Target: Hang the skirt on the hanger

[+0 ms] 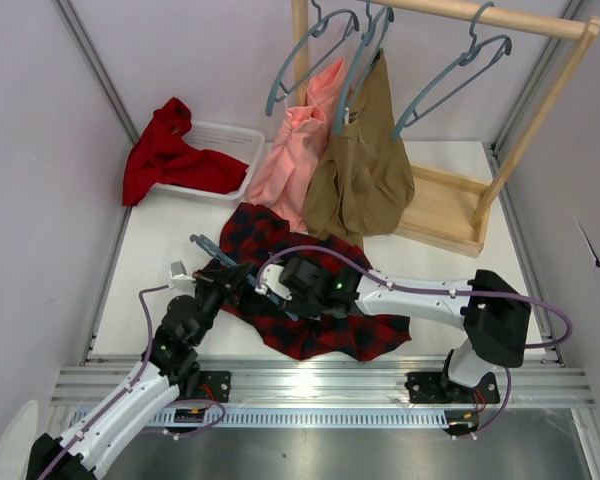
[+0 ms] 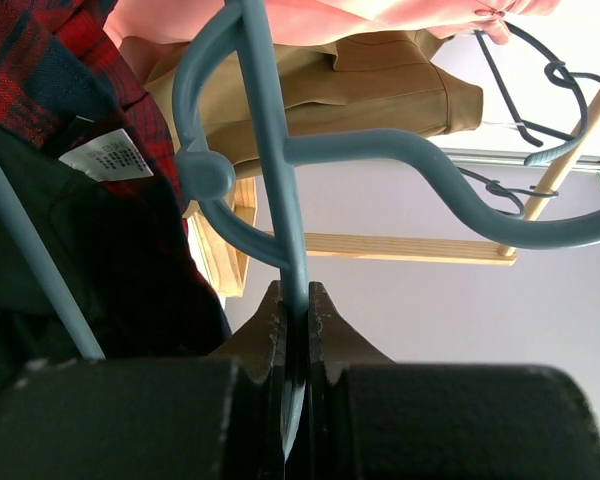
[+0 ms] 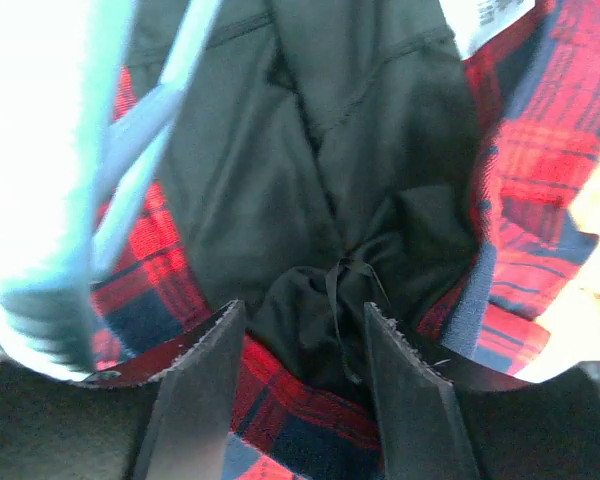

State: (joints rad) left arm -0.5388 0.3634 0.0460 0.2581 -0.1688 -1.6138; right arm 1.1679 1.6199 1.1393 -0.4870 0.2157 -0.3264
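The tartan skirt (image 1: 315, 300) lies crumpled on the table in front of both arms, its dark lining turned up. My left gripper (image 1: 227, 274) is shut on the thin bar of a blue-grey hanger (image 1: 212, 247), which is held up over the skirt's left part. In the left wrist view the hanger (image 2: 270, 150) runs up from between my fingers (image 2: 272, 325), with the skirt (image 2: 130, 260) and its white label to the left. My right gripper (image 3: 302, 335) is open over the skirt (image 3: 540, 150), its jaws straddling a bunch of dark lining (image 3: 310, 300). The hanger (image 3: 130, 140) is blurred at the left.
A wooden rack (image 1: 450, 210) stands at the back right, with a pink garment (image 1: 295, 150) and a tan garment (image 1: 365, 160) hanging from it and spare hangers (image 1: 450, 70) on the rail. A white basket (image 1: 230, 140) holds a plain red cloth (image 1: 170, 155) at the back left.
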